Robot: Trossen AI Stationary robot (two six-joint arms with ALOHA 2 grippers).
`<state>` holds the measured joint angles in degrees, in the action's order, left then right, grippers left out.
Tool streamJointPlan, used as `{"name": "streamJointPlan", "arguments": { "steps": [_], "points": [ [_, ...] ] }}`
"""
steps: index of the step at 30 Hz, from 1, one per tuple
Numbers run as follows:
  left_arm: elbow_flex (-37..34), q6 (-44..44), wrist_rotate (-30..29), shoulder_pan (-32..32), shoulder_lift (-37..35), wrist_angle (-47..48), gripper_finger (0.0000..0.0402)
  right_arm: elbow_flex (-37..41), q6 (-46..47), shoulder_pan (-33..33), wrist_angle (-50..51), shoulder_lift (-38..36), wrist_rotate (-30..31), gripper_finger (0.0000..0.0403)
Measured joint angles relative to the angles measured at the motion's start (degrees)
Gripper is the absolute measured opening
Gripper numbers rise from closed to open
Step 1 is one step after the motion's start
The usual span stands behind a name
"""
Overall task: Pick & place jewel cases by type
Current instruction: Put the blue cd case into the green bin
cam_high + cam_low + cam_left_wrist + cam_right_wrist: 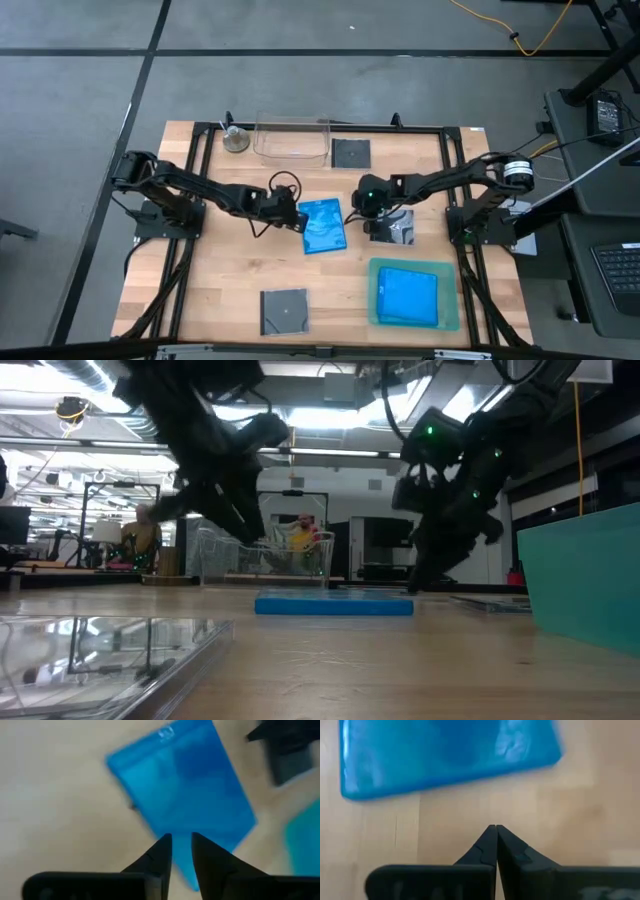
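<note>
One bright blue jewel case (pixel 323 227) lies flat on the middle of the table, also seen in the low view (pixel 333 604). My left gripper (pixel 297 214) hovers over its left edge with the fingers a narrow gap apart (pixel 181 840). My right gripper (pixel 357 212) hangs shut just right of the case; its shut tips (pixel 493 827) point at bare wood short of the blue case (pixel 445 755). More blue cases (pixel 408 297) lie in the green tray (pixel 450 270). A patterned case (pixel 395 228) lies flat beneath my right arm.
A dark square case (pixel 350 152) lies near the far edge beside the clear tub (pixel 291 140). Another dark case (pixel 284 310) lies near the near edge. A small round object (pixel 236 140) sits left of the tub. Bare wood shows at the near left.
</note>
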<state>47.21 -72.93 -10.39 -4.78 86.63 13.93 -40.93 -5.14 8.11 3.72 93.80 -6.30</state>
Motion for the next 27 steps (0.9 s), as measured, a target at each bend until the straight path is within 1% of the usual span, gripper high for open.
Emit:
{"name": "streamJointPlan", "arguments": {
  "steps": [3,4,6,11,24,27],
  "points": [
    [-5.3,-4.8,0.1,-0.5,0.0,-10.5,0.0086,-0.1,-0.1,-0.9,-1.2,2.6,-2.5,0.0004],
    [-6.3,-5.6,-0.1,-0.5,0.0,-12.7,0.0091,-0.2,-0.1,-1.1,-2.0,3.4,-3.6,0.0005],
    [-7.5,-6.5,-0.1,-0.6,0.0,-15.3,0.0102,-0.2,0.1,-1.7,-3.1,4.7,-4.1,0.0006],
    [-8.4,-7.6,-3.5,-1.3,0.0,-15.4,0.0127,-0.3,0.2,-2.5,-5.3,5.7,-4.8,0.0004],
    [-8.4,-8.0,-3.5,-1.2,0.8,-12.6,0.0197,-2.8,-1.2,-2.8,-5.8,6.7,-7.0,0.0003],
    [-8.4,-8.8,-2.7,-1.2,2.1,-12.9,0.0211,-3.0,-0.9,-2.6,-6.3,7.8,-9.1,0.0004]
  ]
}}
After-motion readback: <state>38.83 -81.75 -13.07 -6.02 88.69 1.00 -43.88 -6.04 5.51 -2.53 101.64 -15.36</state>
